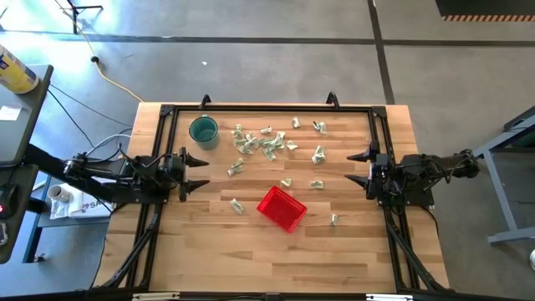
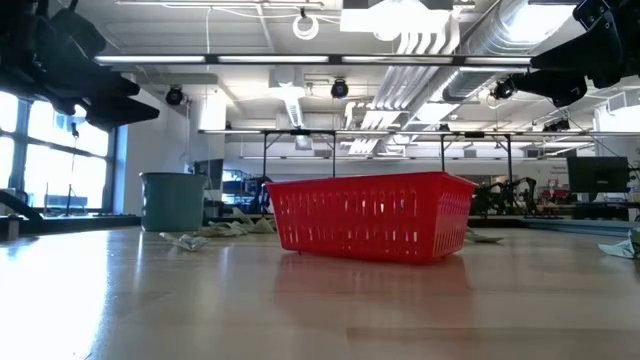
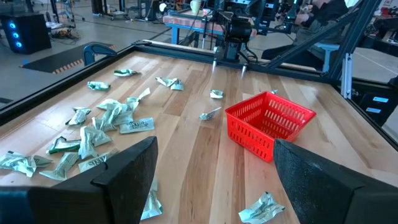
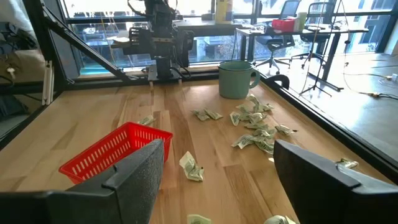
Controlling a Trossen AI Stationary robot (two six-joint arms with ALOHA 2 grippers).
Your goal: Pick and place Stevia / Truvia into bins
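Note:
Several pale green and white Stevia sachets (image 1: pixel 266 144) lie scattered flat on the far half of the table, seen too in the left wrist view (image 3: pixel 102 127) and the right wrist view (image 4: pixel 255 127). The red mesh basket (image 1: pixel 282 208) stands on the table near its middle, empty as far as shows (image 3: pixel 268 121). My left gripper (image 1: pixel 197 172) is open at the table's left edge, above the wood. My right gripper (image 1: pixel 358 167) is open at the right edge, also raised. Neither is near a sachet.
A round teal-green cup (image 1: pixel 203 130) stands at the far left of the table, beside the sachets. A black metal frame (image 1: pixel 267 108) runs around the table's edges. Bare wood lies across the near half (image 1: pixel 267 259).

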